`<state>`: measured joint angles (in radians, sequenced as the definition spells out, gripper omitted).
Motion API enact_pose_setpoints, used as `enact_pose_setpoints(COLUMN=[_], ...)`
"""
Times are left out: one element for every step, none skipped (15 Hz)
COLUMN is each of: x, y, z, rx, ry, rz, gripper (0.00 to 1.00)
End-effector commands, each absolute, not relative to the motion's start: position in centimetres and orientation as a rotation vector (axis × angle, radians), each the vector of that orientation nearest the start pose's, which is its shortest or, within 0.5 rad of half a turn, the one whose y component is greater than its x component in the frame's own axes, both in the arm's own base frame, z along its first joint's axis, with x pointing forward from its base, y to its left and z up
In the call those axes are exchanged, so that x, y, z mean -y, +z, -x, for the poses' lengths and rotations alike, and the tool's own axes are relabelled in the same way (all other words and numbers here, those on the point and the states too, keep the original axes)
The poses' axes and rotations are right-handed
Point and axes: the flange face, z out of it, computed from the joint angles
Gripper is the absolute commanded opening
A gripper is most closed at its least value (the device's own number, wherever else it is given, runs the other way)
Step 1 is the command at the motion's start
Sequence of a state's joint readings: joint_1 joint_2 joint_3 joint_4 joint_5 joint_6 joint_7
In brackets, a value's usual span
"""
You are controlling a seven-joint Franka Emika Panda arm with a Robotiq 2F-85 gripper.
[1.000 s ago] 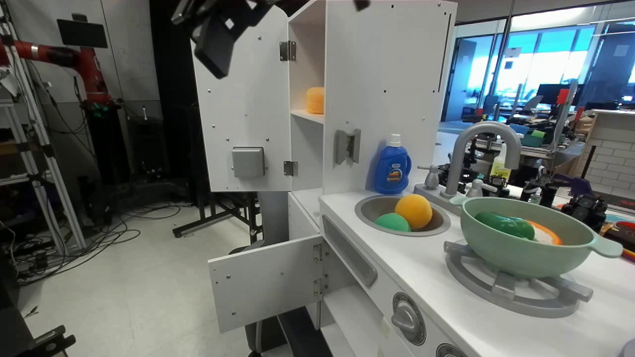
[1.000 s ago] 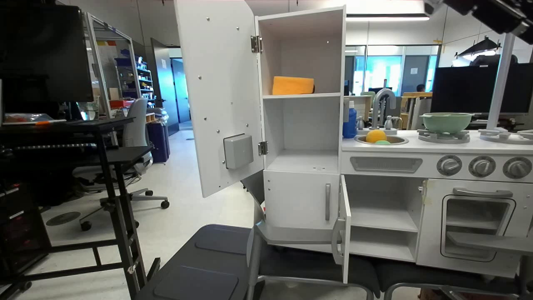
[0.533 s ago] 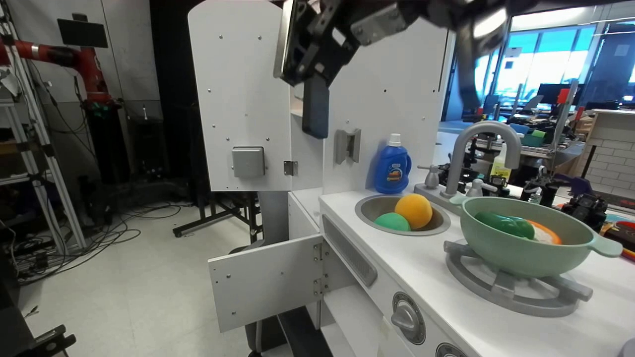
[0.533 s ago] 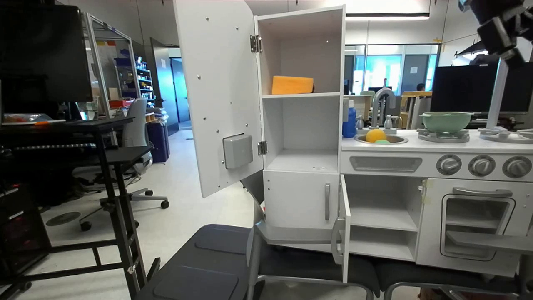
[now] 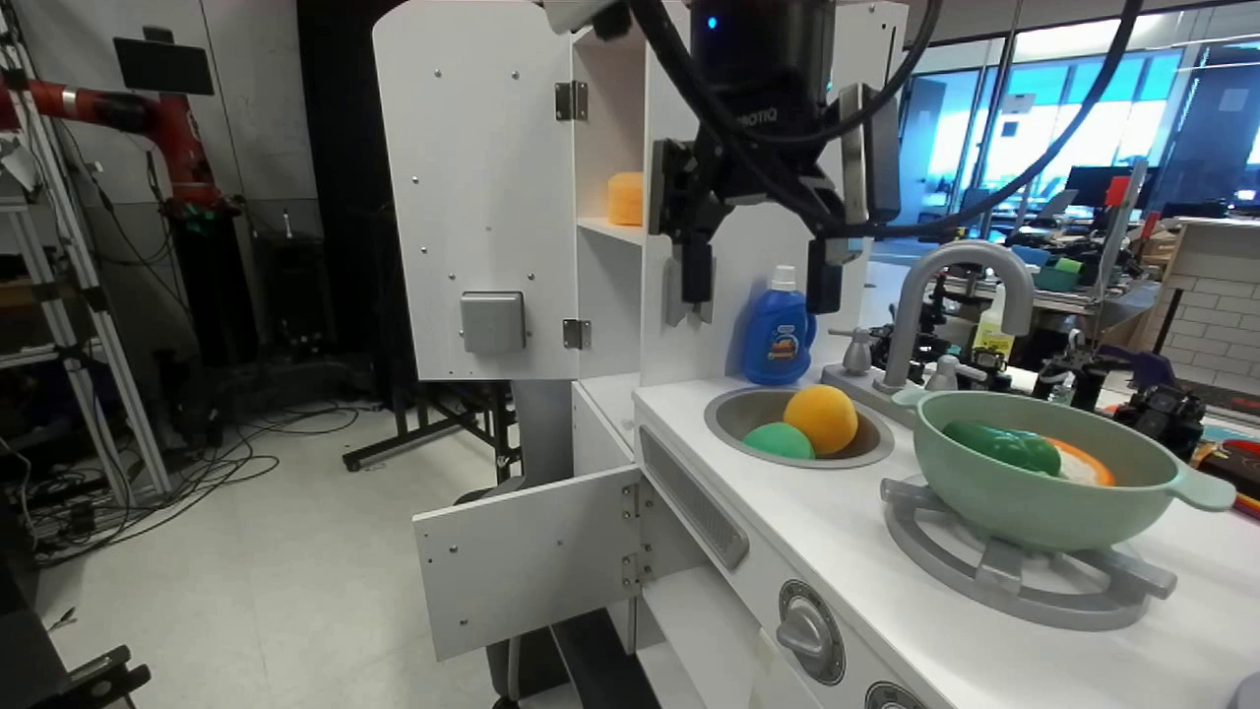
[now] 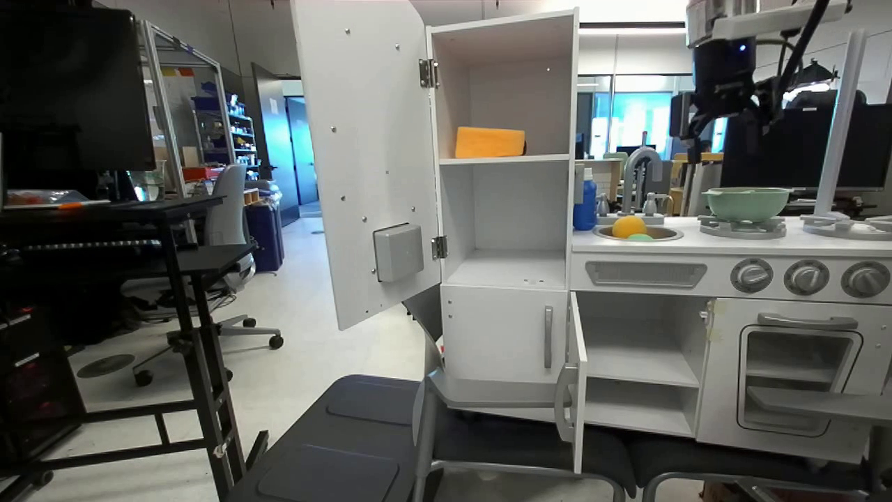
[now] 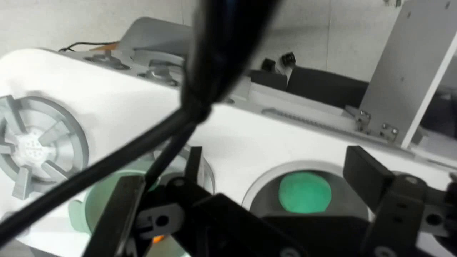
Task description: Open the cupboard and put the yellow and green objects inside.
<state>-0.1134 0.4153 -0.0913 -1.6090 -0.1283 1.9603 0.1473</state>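
1. Wrist view, lower right: green object (image 7: 305,192) inside the sink (image 7: 347,194).
2. In an exterior view, centre right: yellow object (image 5: 821,419) beside it.
3. Upper centre: gripper (image 5: 760,295), newly swung downward, jaws apart, empty.
4. Left of it: cupboard (image 5: 612,128), open; picking presumably next.

- I take this for a robotics lab: well off to the side of my pincer (image 5: 760,290) stands a red robot arm (image 5: 180,148), near a metal frame (image 5: 87,399), with loose cables (image 5: 187,492) strewn over the floor (image 5: 246,581).
- Below my pincer I have a white toy kitchen (image 5: 837,532) with sink (image 5: 827,463), tap (image 5: 900,340) and burner (image 5: 999,566).
- Well apart from my pincer, a black desk (image 6: 125,216), a grey office chair (image 6: 228,209) and a big dark screen (image 6: 70,90) add an office look.
- Beyond my pincer I see a dark monitor (image 6: 794,164) and, farther back, glass walls (image 5: 1102,128).
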Motion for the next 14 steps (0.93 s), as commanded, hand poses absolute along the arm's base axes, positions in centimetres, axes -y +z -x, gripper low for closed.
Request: enact_pose_setpoints(x=[14.7, 14.1, 13.9, 14.1, 13.7, 13.4, 13.7, 13.3, 12.8, 13.4, 13.3, 13.2, 13.5, 13.6], y=[36.9, 36.7, 35.8, 35.0, 34.9, 34.3, 33.1, 32.9, 32.7, 31.5, 31.2, 30.6, 29.7, 29.0], z=[-69.9, -71.1, -72.1, -72.9, -73.8, -74.5, -75.1, -75.8, -76.3, -76.6, -77.0, -77.4, -77.6, -77.9], rx=[-0.642, -0.663, -0.678, -0.697, -0.708, -0.717, -0.719, -0.723, -0.731, -0.726, -0.724, -0.718, -0.715, -0.712], ry=[-0.13, -0.173, -0.204, -0.235, -0.254, -0.267, -0.272, -0.275, -0.274, -0.276, -0.273, -0.266, -0.269, -0.267], rz=[3.208, 3.209, 3.212, 3.212, 3.209, 3.21, 3.21, 3.213, 3.215, 3.211, 3.212, 3.215, 3.215, 3.215], gripper=[1.0, 1.0, 1.0, 1.0, 1.0, 1.0, 1.0, 1.0, 1.0, 1.0, 1.0, 1.0, 1.0, 1.0])
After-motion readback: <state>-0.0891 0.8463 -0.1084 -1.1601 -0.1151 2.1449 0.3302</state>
